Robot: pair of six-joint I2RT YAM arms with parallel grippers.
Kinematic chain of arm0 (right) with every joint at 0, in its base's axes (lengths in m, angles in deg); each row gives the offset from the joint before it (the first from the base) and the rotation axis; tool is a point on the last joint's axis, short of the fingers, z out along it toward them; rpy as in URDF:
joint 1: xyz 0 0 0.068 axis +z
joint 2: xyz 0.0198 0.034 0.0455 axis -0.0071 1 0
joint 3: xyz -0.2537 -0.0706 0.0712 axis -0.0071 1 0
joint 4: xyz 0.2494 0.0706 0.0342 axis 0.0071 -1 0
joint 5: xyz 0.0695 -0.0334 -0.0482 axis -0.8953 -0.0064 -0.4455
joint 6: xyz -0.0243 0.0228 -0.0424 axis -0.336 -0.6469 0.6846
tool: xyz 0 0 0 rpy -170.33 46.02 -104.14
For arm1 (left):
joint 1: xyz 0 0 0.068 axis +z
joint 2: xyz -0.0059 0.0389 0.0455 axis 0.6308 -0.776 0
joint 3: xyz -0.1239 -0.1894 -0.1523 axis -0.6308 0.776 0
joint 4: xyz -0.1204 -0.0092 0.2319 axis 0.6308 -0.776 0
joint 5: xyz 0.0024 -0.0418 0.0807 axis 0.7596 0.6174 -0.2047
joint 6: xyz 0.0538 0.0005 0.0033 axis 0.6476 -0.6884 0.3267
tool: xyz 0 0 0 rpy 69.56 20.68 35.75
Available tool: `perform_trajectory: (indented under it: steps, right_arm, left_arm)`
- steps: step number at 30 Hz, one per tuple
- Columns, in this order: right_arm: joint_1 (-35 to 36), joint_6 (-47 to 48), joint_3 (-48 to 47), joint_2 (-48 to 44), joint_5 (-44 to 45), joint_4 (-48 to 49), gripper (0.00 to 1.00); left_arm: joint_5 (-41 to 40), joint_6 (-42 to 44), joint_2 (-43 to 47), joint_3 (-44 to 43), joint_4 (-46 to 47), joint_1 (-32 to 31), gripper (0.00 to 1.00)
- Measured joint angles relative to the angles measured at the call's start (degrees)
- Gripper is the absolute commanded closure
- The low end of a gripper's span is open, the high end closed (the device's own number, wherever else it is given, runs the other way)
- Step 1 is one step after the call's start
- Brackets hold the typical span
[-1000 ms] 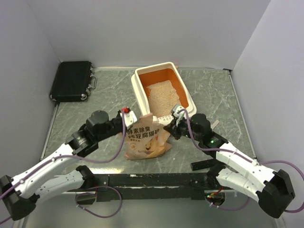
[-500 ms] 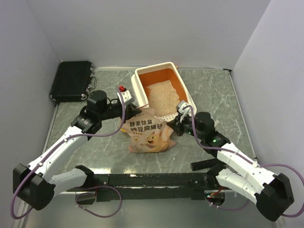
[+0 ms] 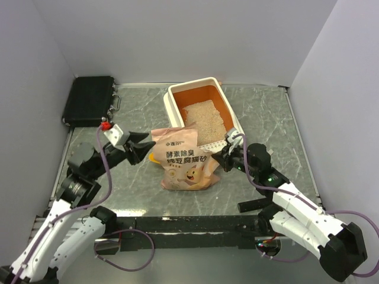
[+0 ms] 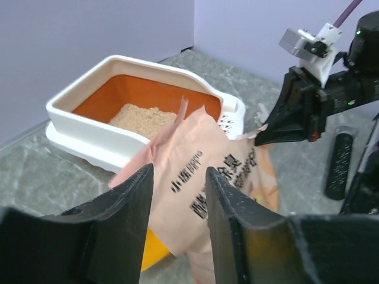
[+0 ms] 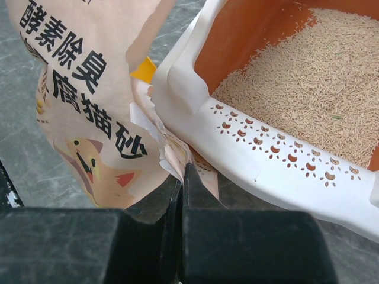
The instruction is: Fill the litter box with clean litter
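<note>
**Bag upright at the litter box's slotted end**

My right tool is pinched tight on the torn edge of the glossy pink bag. My left tool is partly open, holding nothing. The white, orange-lined litter box sits mid-tabletop with sandy litter inside. A black case lies far left.

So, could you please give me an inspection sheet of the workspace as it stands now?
Surface: grey marbled table.
Job's things: litter box at far middle; clean litter covers part of its orange floor.
Clutter: peach bag leaning at the box's slotted near end; yellow scoop peeking out between bag and box; black case far left.
Grippers: left hand open beside the bag, holding nothing; right hand shut on the bag's torn edge.
Cables: purple cables run along both arms.
Surroundings: plain walls on three sides.
</note>
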Motion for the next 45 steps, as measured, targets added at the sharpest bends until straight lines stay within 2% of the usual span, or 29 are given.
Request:
perform_trajectory:
  steps: [3, 8, 16, 27, 30, 32, 33, 35, 36, 37, 39, 40, 42, 45]
  right_arm:
    - [-0.26, -0.31, 0.63, -0.13, -0.04, 0.94, 1.0]
    - [-0.46, -0.7, 1.31, -0.57, -0.52, 1.75, 1.0]
    - [-0.72, -2.82, 4.2, -2.71, -1.18, 4.61, 1.0]
    - [-0.83, -3.67, 5.73, -4.7, -2.32, 5.42, 1.0]
    - [-0.85, -3.98, 5.9, -4.79, -2.54, 5.62, 1.0]
    - [-0.85, -4.24, 6.05, -4.79, -2.67, 5.92, 1.0]
    - [-0.96, -4.35, 6.25, -4.79, -2.86, 6.27, 1.0]
    - [-1.11, -4.52, 6.84, -4.87, -2.91, 7.08, 1.0]
    - [-1.18, -4.7, 7.06, -4.92, -3.04, 7.32, 0.94]
    - [-1.2, -4.74, 7.28, -5.05, -3.1, 7.58, 0.67]
    - [-1.2, -5.62, 7.82, -5.79, -3.3, 7.78, 0.51]
    - [-1.25, -5.97, 7.96, -6.36, -3.45, 7.91, 0.39]
    - [-1.44, -6.56, 8.02, -8.11, -3.78, 8.13, 0.29]
    - [-1.84, -7.37, 8.41, -12.28, -3.96, 8.37, 0.25]
  left_arm:
    - [-1.99, -3.89, 4.68, 3.91, 0.11, -0.02, 0.51]
    - [-5.14, -9.9, 5.35, 10.25, -0.02, -0.02, 0.5]
    - [-9.92, -18.88, 2.03, 12.39, -0.48, -0.02, 0.49]
    - [-7.54, -28.44, -3.13, 18.21, 9.31, -0.02, 0.51]
    - [-6.4, -30.08, -3.8, 19.32, 11.23, -0.02, 0.58]
    - [-5.49, -30.77, -4.09, 19.71, 12.57, 0.0, 0.82]
    - [-4.9, -31.06, -4.28, 19.96, 13.51, -0.02, 0.98]
    - [-3.69, -31.63, -4.44, 20.63, 15.21, 0.02, 0.99]
    - [-3.13, -32.02, -4.52, 21.09, 15.96, 0.04, 0.99]
    - [-2.75, -32.2, -4.55, 21.44, 16.63, 0.11, 0.99]
    - [-2.01, -32.41, -4.52, 22.12, 17.84, 0.2, 0.99]
    - [-1.84, -32.44, -4.44, 22.32, 18.12, 0.2, 0.99]
    - [-1.84, -32.37, -3.85, 22.43, 17.97, 0.2, 0.99]
    - [-1.97, -31.95, -2.47, 22.36, 16.5, 0.2, 0.99]
